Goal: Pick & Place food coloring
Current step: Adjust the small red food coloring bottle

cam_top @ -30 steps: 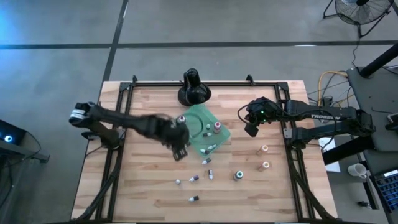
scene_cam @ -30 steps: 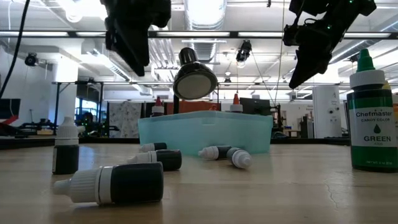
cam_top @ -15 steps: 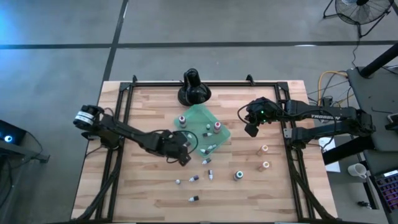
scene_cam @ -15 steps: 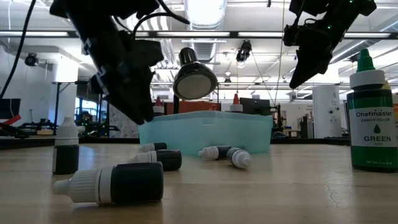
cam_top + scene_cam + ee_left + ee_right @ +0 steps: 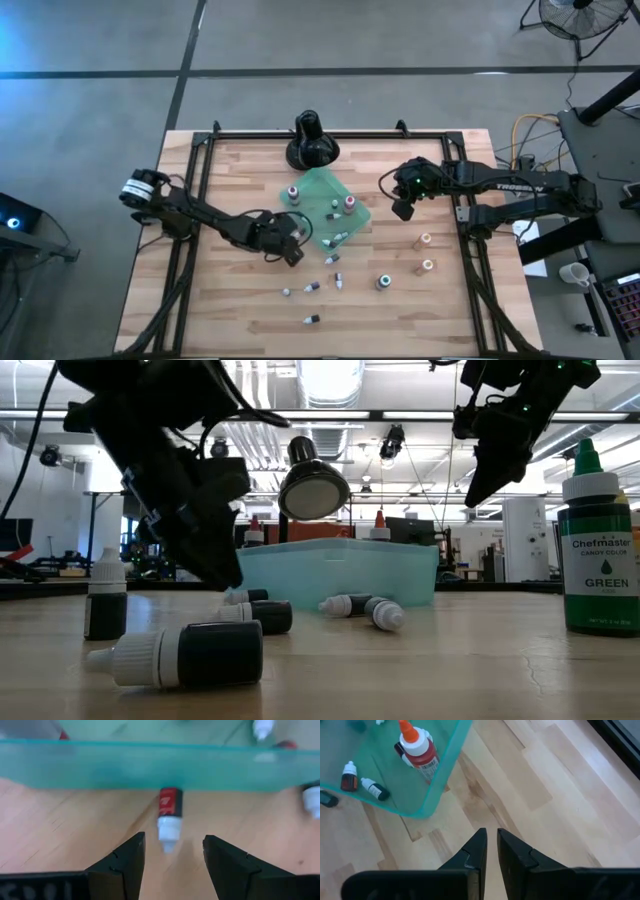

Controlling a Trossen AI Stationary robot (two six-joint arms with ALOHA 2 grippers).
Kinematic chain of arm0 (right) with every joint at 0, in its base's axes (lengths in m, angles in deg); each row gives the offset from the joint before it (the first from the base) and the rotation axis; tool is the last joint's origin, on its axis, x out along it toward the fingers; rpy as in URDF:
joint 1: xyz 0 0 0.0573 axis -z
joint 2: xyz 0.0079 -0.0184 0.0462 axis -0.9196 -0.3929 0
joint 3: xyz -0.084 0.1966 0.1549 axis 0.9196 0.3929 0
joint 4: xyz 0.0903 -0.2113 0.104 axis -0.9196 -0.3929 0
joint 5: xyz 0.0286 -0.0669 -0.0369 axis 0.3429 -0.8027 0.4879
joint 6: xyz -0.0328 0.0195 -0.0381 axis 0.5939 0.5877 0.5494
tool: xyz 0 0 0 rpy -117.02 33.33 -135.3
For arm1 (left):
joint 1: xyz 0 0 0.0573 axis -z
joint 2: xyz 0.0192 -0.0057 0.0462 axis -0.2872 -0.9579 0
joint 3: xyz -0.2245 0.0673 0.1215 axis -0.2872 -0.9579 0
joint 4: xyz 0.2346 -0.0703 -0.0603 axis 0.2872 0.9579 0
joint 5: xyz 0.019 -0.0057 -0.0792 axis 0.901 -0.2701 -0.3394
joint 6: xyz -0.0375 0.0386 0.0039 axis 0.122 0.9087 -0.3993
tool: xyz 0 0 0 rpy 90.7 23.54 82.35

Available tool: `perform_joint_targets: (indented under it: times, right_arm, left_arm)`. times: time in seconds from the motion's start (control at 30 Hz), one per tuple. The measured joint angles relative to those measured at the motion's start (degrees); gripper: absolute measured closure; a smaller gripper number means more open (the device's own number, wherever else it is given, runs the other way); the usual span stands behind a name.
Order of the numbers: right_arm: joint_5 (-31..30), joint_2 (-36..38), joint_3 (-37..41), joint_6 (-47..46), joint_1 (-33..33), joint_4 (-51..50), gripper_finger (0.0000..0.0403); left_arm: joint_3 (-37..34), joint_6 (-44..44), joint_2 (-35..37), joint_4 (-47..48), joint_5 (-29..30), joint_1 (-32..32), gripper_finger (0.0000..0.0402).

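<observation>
Small food coloring bottles lie scattered on the wooden table (image 5: 240,300) near its front, such as one (image 5: 311,287) and another (image 5: 311,320). More bottles are in the teal-green tray (image 5: 322,186), among them an orange-capped red one (image 5: 417,751). A tiny red-labelled bottle (image 5: 170,814) lies on its side against the tray's wall (image 5: 100,765), white cap toward my left gripper. My left gripper (image 5: 172,855) (image 5: 292,250) is open and low over the table, its fingers on either side of the cap, apart from it. My right gripper (image 5: 490,851) (image 5: 404,207) is shut and hovers to the right of the tray.
A black round-based stand (image 5: 312,145) sits at the far edge behind the tray. A larger green bottle (image 5: 382,282) (image 5: 598,550) stands front right, with two pale orange bottles (image 5: 425,240) (image 5: 427,266) beside it. Bare wood lies at the table's left.
My left gripper has come down toward the table at the tray's near left side and tipped flatter, with its arm stretched lower across the table. Its fingers stay open. The bottles and the tray have not moved.
</observation>
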Motion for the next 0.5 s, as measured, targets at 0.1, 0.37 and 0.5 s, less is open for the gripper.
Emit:
perform_joint_targets:
  times: [0.1,0.37,0.5]
  right_arm:
    - [0.00,-0.02,0.00,-0.05,0.00,-0.08,0.0365]
    - [-0.02,-0.26,0.00,-0.17,0.00,-0.10,0.0365]
    - [-0.01,-0.26,0.00,-0.17,0.00,-0.12,0.0365]
  left_arm:
    - [-0.32,1.01,-0.98,-2.36,0.10,-0.18,0.0229]
    - [-0.26,0.75,-4.63,-5.64,0.48,-0.92,0.0229]
    - [-0.19,-0.10,-4.90,-5.88,0.45,-1.21,0.0231]
